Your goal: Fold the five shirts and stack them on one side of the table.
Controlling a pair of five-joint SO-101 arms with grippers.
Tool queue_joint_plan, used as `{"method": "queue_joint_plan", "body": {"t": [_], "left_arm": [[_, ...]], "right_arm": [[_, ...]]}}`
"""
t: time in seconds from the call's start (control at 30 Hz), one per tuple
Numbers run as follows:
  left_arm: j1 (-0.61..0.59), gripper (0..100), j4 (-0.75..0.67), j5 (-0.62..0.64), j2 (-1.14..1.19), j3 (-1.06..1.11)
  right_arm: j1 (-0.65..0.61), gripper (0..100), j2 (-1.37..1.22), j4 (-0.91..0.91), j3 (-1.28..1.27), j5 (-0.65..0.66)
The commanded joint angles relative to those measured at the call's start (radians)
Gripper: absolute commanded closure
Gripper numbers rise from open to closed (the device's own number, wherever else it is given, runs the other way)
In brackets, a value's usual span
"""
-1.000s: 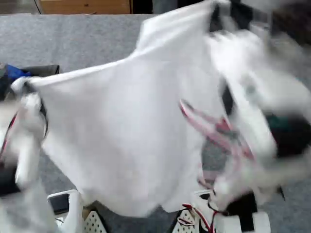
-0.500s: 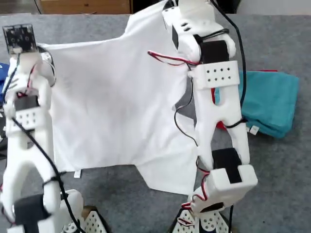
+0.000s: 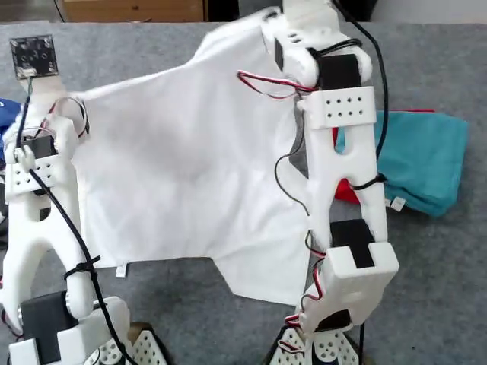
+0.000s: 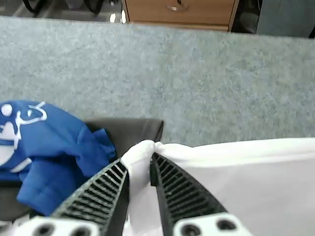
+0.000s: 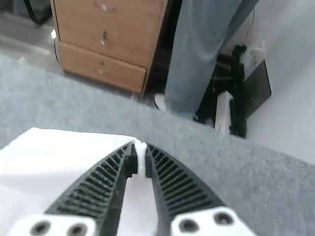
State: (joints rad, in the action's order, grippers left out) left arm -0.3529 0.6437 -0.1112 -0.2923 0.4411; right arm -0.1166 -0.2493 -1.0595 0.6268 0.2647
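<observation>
Change: since half a second ago your left arm has edged slightly away from its base, and the far edge of the white shirt (image 3: 183, 167) is now slanting more steeply. A second ago the shirt was swinging in the air; it is now lying spread out.
White shirt: you're looking at it lying open across the middle of the grey worktop (image 3: 152, 46), between the two arms, with the near hem lying close to the arm bases.
Left gripper (image 4: 139, 160): it's closing almost fully on a bunched far corner of the white shirt; the cloth is sitting pinched between the ribbed fingers (image 4: 170, 179).
Right gripper (image 5: 141, 150): it's pinching the white shirt's far edge, with the fingers nearly meeting and a thin fold of cloth showing between the tips.
Blue shirt (image 4: 44, 147): it's lying crumpled just beside your left gripper, resting on a dark shirt (image 4: 133, 130).
Teal shirt (image 3: 426, 160): it's sitting folded on the right side of the worktop, on top of a red shirt (image 3: 346, 192) that is peeking out at the edge by your right arm.
Background: a wooden drawer unit (image 5: 108, 44) is standing beyond the worktop's far edge.
</observation>
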Motion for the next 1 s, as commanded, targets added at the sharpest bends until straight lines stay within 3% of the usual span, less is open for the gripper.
{"method": "queue_joint_plan", "body": {"t": [0.0,0.1,0.37,0.47,0.83,0.97], "left_arm": [[-0.018,97,0.158,-0.009,-0.043,-0.036],[-0.012,97,0.184,-0.009,-0.081,0.045],[-0.015,97,0.114,-0.012,-0.281,0.354],[-0.012,97,0.12,-0.061,-0.373,0.466],[-0.065,97,0.124,-0.172,-0.694,0.789],[-0.099,97,0.221,-0.221,-0.755,0.794]], "right_arm": [[0.072,98.5,0.005,-0.115,0.012,0.002],[0.086,98.5,-0.012,-0.212,-0.03,0.002],[0.107,98.5,-0.048,-0.261,-0.234,0.014],[0.101,98.5,0.01,-0.333,-0.291,0.109],[0.158,98.5,0.51,-0.402,-0.809,0.396],[0.158,98.5,0.736,-0.402,-1.03,0.456]]}}
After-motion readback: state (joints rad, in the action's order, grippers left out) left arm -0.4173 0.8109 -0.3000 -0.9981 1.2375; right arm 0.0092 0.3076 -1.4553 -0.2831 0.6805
